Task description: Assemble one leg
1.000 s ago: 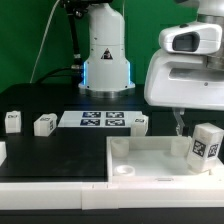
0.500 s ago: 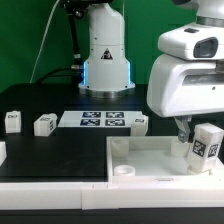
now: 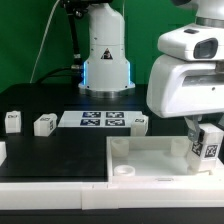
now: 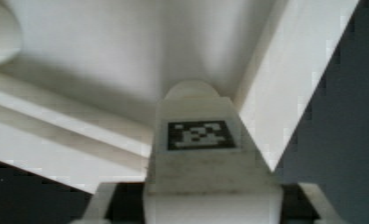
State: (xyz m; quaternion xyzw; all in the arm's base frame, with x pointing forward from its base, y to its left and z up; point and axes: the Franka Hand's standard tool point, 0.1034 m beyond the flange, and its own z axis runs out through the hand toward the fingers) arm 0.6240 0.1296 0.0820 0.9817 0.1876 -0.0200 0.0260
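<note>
My gripper [image 3: 200, 134] is at the exterior view's right, shut on the leg [image 3: 206, 146], a small white block with a black-and-white tag. It holds the leg tilted over the near right corner of the white tray [image 3: 150, 158]. In the wrist view the leg [image 4: 202, 150] runs away from my gripper [image 4: 206, 206] with its tag facing the camera, and the tray's wall and inner floor [image 4: 110, 60] lie beyond it. The leg's lower end is hidden behind the tray wall.
Three more small white blocks stand on the black table at the left [image 3: 12, 121], left of centre [image 3: 45, 124] and centre [image 3: 139, 123]. The marker board [image 3: 103, 120] lies between them. The robot base [image 3: 105, 55] stands at the back.
The gripper has closed on the leg. The leg sits where it was.
</note>
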